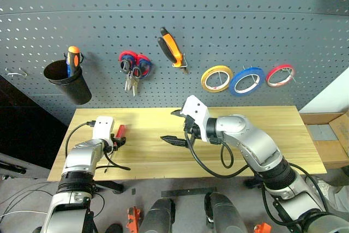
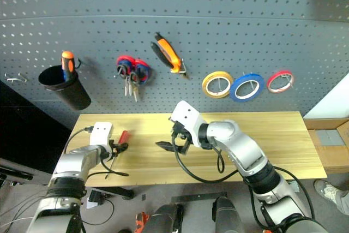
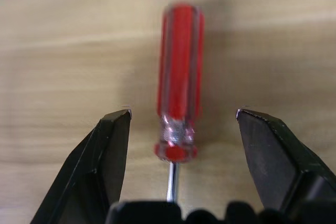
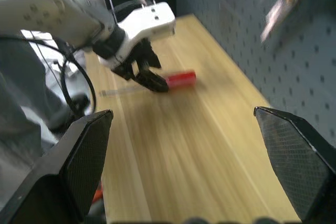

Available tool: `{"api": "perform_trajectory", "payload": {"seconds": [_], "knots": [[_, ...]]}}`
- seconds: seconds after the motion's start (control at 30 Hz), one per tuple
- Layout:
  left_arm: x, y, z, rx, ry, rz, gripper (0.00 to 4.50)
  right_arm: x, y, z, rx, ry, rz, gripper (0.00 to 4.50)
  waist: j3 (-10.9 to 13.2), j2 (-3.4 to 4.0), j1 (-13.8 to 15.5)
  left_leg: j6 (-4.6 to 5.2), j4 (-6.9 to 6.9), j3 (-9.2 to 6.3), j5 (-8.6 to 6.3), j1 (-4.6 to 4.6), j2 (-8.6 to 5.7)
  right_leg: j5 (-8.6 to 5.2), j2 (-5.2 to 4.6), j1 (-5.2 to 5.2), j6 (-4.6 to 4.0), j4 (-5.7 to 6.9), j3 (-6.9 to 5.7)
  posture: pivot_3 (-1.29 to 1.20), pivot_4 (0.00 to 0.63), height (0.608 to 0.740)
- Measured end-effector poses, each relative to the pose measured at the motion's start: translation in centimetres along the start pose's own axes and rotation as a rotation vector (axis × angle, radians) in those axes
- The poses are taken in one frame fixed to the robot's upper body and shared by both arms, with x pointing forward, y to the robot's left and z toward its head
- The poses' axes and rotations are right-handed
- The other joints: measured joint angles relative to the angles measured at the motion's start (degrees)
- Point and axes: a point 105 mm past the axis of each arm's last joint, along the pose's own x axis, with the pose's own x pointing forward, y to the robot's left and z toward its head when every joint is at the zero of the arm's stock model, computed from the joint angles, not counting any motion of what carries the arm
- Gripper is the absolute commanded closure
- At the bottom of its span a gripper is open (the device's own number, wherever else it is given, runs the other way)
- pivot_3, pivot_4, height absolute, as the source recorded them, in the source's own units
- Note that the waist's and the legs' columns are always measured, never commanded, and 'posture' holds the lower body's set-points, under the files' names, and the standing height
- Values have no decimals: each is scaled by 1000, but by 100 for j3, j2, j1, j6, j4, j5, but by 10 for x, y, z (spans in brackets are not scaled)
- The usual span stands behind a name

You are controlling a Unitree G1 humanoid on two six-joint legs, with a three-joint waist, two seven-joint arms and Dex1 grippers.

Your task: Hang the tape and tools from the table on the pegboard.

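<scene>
The left end effector (image 3: 181,114) is released, its two black fingers (image 3: 113,145) spread to either side of the red screwdriver (image 3: 179,77), which lies flat on the counter (image 1: 245,145) near its left end; neither finger touches the handle, and the bare shaft runs toward the front edge, its tip in sight near a black cable. In the right wrist view the same left end effector (image 4: 149,74) sits over the shaft end of the screwdriver, partly covering where handle meets shaft, and the picture is smeared, so contact cannot be judged from there. The right end effector (image 1: 177,126) is also released, fingers wide and empty, held above the middle of the counter and pointing toward the left arm, well apart from the screwdriver. A black cable loops from each wrist across the wood. The counter's middle and right half are open wood out to the right edge, and the screwdriver has bare wood between it and the left and front edges. On the pegboard (image 1: 272,20) behind, from left: a black cup (image 1: 68,83) holding an orange screwdriver (image 1: 72,59), red-and-blue scissors (image 1: 133,69) with a darker pair possibly overlapping them, hard to separate, the pliers (image 1: 170,46) hung aslant, then yellow tape (image 1: 216,78), blue tape (image 1: 246,81) and red tape (image 1: 280,75) on hooks side by side. An empty hook (image 1: 16,72) sits at the far left edge.
</scene>
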Motion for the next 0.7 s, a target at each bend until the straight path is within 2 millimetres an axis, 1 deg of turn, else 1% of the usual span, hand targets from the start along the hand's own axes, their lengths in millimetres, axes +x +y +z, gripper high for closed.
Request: {"api": "perform_trajectory", "payload": {"seconds": [0.07,0.13,0.33,0.37,0.4,0.6,0.7], "knots": [[3,2,-4,-1,24,13,1072,0,-1,-6,-2,35,-11,0,0,0,-5,0,0,0,0,0,1,0,0,0,0,0,-1,-62,203,740],[4,4,-3,-6,31,20,1072,1,0,-9,-4,55,-13,0,0,-1,-5,0,0,0,0,0,0,0,-1,0,0,0,-1,-65,203,740],[8,9,0,-21,23,30,1072,1,0,-12,-10,77,-18,0,-4,-3,-7,0,0,1,0,2,-1,0,-4,1,0,1,-1,-78,202,740],[8,9,0,-26,24,29,1422,2,1,-12,-7,78,-17,0,-4,-2,-8,0,0,2,0,3,-1,0,-4,1,0,1,-1,-78,202,740],[8,9,0,-29,25,25,1651,2,1,-12,-4,81,-17,0,-6,-3,-8,0,0,2,0,3,-1,0,-4,2,0,1,-1,-79,201,740],[5,7,-7,-62,48,1,3715,1,-2,-9,6,83,-25,0,-8,-2,-28,0,0,3,0,4,0,0,-4,2,0,3,0,-77,198,740],[-1,9,-16,-76,54,-3,3698,0,-5,-3,-1,73,-33,0,-9,-1,-47,0,0,3,0,5,0,0,-5,1,0,3,2,-73,194,740]]}}
